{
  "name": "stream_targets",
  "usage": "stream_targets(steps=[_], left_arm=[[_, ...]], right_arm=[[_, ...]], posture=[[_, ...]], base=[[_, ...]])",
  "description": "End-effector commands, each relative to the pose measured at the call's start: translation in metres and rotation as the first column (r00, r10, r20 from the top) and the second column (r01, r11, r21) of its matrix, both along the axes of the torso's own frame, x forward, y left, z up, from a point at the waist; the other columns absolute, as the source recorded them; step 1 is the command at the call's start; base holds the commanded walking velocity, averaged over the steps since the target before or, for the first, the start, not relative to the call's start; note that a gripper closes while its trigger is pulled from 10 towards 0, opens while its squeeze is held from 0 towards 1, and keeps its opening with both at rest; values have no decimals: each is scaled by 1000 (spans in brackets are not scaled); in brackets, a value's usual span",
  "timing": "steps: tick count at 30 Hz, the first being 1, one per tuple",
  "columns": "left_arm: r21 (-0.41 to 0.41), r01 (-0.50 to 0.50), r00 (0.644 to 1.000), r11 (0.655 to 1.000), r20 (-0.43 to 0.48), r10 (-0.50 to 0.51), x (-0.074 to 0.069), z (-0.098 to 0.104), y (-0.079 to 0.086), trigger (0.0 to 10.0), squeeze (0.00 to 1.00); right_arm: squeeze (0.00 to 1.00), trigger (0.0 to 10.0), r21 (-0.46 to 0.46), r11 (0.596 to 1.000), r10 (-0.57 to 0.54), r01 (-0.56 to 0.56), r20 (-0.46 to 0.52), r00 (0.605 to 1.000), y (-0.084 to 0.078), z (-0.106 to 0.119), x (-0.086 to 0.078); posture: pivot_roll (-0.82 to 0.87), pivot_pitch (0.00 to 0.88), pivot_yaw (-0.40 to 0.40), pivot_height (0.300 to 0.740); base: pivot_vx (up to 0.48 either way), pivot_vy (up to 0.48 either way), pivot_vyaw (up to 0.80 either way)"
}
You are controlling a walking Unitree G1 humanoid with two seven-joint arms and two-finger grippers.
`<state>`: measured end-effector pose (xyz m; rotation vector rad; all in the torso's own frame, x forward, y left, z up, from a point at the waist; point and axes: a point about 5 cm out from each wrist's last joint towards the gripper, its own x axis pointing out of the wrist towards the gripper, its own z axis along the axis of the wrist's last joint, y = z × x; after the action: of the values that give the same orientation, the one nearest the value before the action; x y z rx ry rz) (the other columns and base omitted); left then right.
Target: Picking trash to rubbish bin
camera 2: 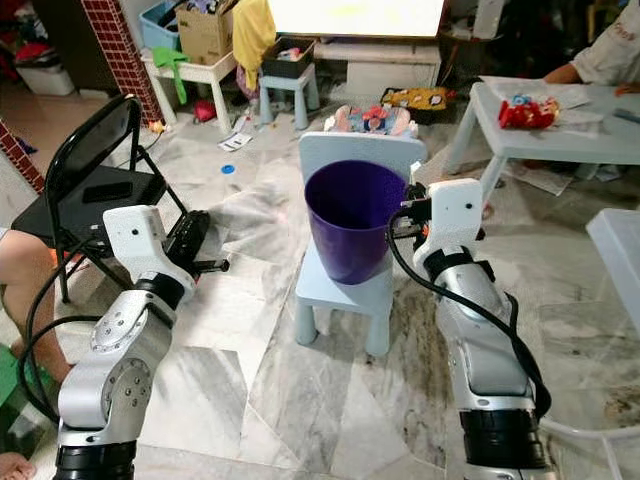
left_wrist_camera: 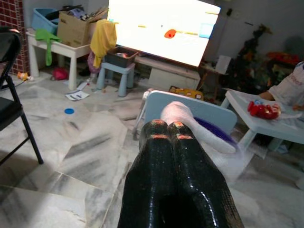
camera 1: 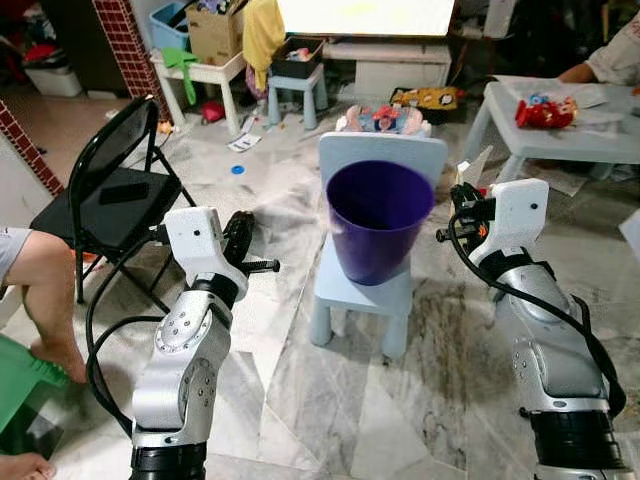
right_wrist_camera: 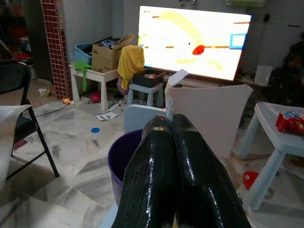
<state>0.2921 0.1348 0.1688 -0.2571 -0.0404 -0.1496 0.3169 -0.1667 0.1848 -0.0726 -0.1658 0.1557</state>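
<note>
Here both grippers are clenched on trash — left gripper (left_wrist_camera: 172, 130) on soft wrap (left_wrist_camera: 190, 126), right gripper (right_wrist_camera: 172, 124) on stiff light card (right_wrist_camera: 209, 114) — beside the bin (camera 1: 380, 220)

One purple bin (camera 1: 379, 220) stands on one pale blue chair (camera 1: 362, 292). One black folding chair (camera 1: 112, 195) is at left, one small blue stool (camera 1: 298, 85) far back, and one pale desk (camera 1: 560, 130) far right.

No legible text anywhere
</note>
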Motion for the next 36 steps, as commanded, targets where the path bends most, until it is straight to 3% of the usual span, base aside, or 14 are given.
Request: stream_targets(steps=[1, 36], left_arm=[[3, -1, 1000, 1000, -9, 1, 1, -2, -2, 0, 0], [-12, 12, 1000, 1000, -9, -12, 1, -3, -8, 0, 0]], right_arm=[[0, 0, -12, 1000, -5, 5, 8, 1000, -2, -1, -1], [0, 0, -9, 1000, 22, -22, 20, 1000, 2, 0, -2]], posture=[[87, 21, -5, 740], [79, 28, -10, 740]], base=[[341, 0, 0], [346, 0, -43]])
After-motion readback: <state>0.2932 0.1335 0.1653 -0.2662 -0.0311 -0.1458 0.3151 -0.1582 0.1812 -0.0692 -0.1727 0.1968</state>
